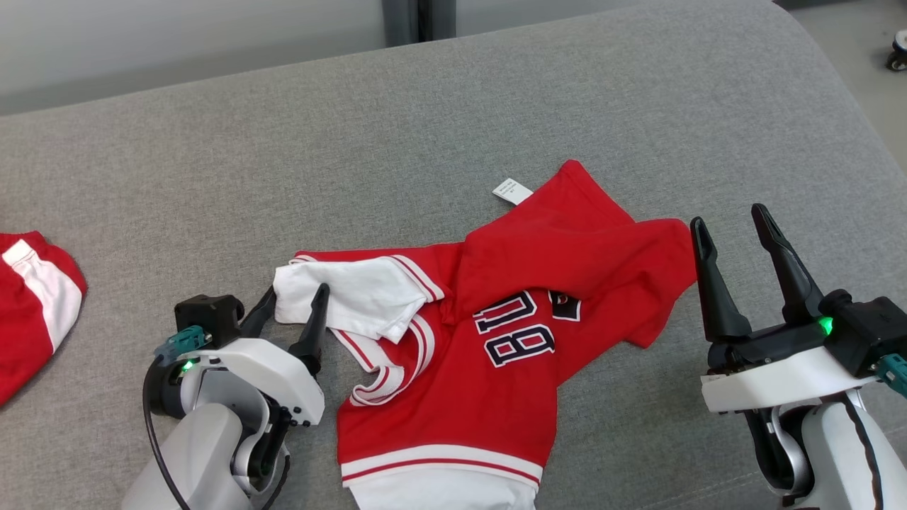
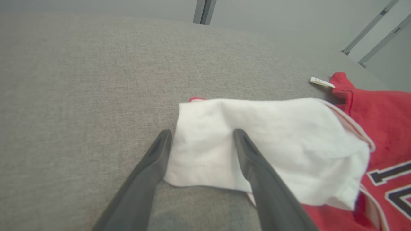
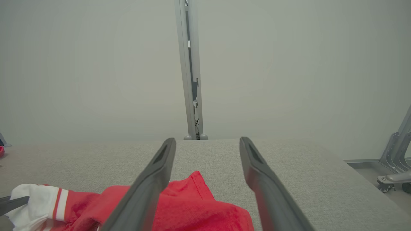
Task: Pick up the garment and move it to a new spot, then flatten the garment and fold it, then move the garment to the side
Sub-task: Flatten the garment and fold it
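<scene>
We record one red knit garment [image 1: 460, 382] w/ white sleeves and a dark-outlined no. print. It lies crumpled at centre-near of the grey woven-fabric surface [image 1: 425, 106], striped hem toward the near edge. A small white label [image 1: 511, 190] sticks out at its far side.

Left gripper [image 2: 202, 133]: jaws fully apart, nothing gripped. Its fingers straddle the end of the folded white sleeve [image 2: 273, 134] on the garment's left side; one finger sits at the sleeve's edge, the other over the cloth.

Right gripper [image 1: 728, 218]: jaws likewise wide, empty, just right of the garment's red fold; contact not seen.

A second red-and-white cloth item [image 1: 35, 312] lies well apart to the left.
</scene>
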You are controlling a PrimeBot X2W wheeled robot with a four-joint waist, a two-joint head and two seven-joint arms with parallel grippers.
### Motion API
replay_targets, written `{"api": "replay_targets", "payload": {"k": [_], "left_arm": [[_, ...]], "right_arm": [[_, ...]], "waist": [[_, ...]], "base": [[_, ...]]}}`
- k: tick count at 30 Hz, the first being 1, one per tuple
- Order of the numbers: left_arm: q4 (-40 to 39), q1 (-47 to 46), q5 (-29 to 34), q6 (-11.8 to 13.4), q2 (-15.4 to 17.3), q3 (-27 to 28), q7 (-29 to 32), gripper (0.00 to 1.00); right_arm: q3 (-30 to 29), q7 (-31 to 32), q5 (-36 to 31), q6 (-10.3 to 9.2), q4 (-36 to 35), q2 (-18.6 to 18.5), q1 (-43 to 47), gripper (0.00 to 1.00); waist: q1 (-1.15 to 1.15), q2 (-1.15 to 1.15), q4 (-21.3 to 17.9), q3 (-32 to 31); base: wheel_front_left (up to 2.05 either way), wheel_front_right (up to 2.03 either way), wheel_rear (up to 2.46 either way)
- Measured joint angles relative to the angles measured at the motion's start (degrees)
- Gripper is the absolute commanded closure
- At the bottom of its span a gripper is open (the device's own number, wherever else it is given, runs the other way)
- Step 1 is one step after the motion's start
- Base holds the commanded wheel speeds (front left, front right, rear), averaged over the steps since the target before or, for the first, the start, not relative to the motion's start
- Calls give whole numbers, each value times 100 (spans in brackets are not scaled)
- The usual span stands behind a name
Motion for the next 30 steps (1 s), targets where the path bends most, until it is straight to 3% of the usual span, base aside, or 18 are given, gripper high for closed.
{"api": "replay_targets", "payload": {"k": [1,2,3,9,12,17,23,30], "left_arm": [[20,-41,-23,-81,-8,-15,42,0],[29,-68,-51,-147,-23,-26,65,21],[26,-78,-91,-204,-40,-27,74,100],[-302,-140,-432,-559,4,123,86,100],[-681,-141,-1012,-759,-86,342,309,100],[-1292,-383,-1619,-823,-53,711,641,100],[-1571,-1458,-1690,-524,171,911,1188,100],[-858,-2908,-1376,56,525,1104,1489,100]], "right_arm": [[-4,0,0,0,2,2,-3,0],[-8,0,-1,0,2,4,-3,0],[-10,0,-2,0,2,9,-4,0],[-70,0,-40,0,43,51,-30,0],[-93,0,-44,0,54,81,-32,0],[-78,-1,-46,0,41,129,-103,0],[54,-1,-41,0,8,202,-350,0],[177,-1,29,0,11,337,-580,0]], "waist": [[0,0,-3,20],[0,0,-4,35],[0,0,-4,48],[0,0,9,111],[0,0,28,127],[0,0,21,217],[0,0,-104,442],[0,0,-456,685]], "base": [[0,0,0],[0,0,0],[0,0,0],[0,0,0],[0,0,0],[0,0,0],[0,0,0],[0,0,0]]}}
